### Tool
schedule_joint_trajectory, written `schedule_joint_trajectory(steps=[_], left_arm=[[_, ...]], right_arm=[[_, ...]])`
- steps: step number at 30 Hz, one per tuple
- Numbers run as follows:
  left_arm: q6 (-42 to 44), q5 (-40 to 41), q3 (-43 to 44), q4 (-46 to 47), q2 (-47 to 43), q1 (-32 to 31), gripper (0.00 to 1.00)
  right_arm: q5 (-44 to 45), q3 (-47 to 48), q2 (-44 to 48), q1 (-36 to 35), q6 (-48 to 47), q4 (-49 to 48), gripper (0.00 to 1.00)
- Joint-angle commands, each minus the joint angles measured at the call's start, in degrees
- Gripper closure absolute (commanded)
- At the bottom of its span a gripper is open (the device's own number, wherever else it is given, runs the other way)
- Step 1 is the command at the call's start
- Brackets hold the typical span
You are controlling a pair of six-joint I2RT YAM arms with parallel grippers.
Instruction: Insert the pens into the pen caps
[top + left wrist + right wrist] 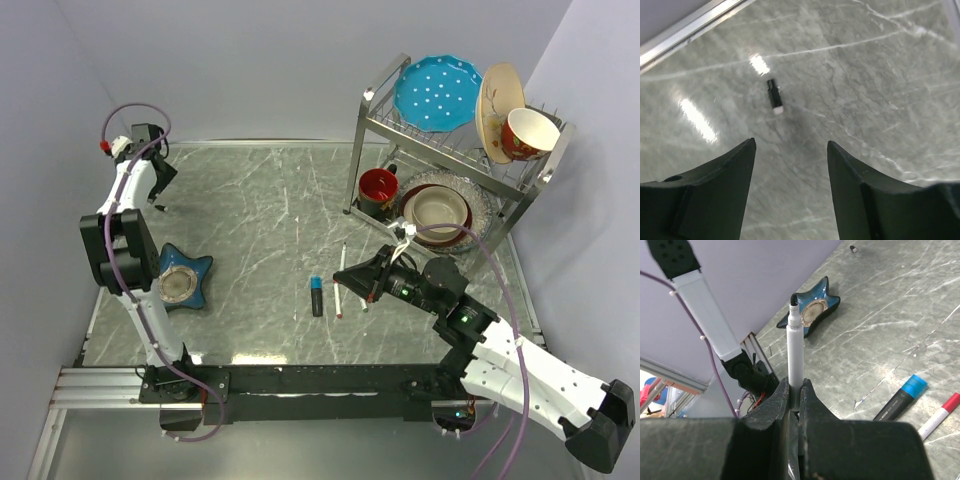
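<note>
The right claw (795, 387) is clamped on the lower barrel of the black-tipped pen (794, 347). In the right wrist view the pen's long axis runs straight up from between the jaws. The white barrel is in the grip and the bare black tip is at the far end, pointing away from the claw.

From above, this claw (366, 284) is over the middle of the tabletop (250, 200), just right of the blue marker (317, 297). The marker lies flat with its long axis running near to far, blue end toward the far side. The red pen (940, 416) lies just beside it, roughly parallel, with its red end turned the same way.

The left claw (790, 145) has its jaws spread wide and grips nothing. It is above the far left corner of the tabletop. The black cap (774, 95) lies on the marble beyond the fingertips, apart from them, its pale end toward the claw.

A star-shaped dish (183, 280) sits near the left arm. A dish rack (455, 150) holding plates and bowls stands at the far right.
</note>
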State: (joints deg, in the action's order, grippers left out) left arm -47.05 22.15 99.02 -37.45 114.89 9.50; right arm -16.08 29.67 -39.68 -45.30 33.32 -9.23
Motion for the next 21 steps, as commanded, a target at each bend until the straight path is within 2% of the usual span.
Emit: schedule_joint_trajectory(steps=[1, 6, 9, 15, 21], left_arm=[[11.9, -7.7, 4.8, 3.7, 3.1, 1.6, 0.36], [22.2, -10.5, 3.4, 10.2, 4.4, 2.4, 0.39], [26.1, -9.8, 4.1, 11.3, 5.9, 2.5, 0.49], [30.0, -12.1, 7.0, 10.2, 11.1, 2.6, 0.6], [31.0, -11.9, 9.2, 9.3, 14.9, 2.9, 0.62]], right_arm=[[0.5, -0.1, 0.8, -0.5, -1.3, -1.0, 1.0], [1.3, -0.1, 1.5, -0.4, -1.4, -0.6, 1.0], [1.6, -0.2, 2.0, -0.4, -1.4, -0.6, 1.0], [1.8, -0.4, 2.4, -0.4, -1.2, -0.7, 1.0], [2.1, -0.6, 3.2, -0.4, -1.2, -0.5, 1.0]])
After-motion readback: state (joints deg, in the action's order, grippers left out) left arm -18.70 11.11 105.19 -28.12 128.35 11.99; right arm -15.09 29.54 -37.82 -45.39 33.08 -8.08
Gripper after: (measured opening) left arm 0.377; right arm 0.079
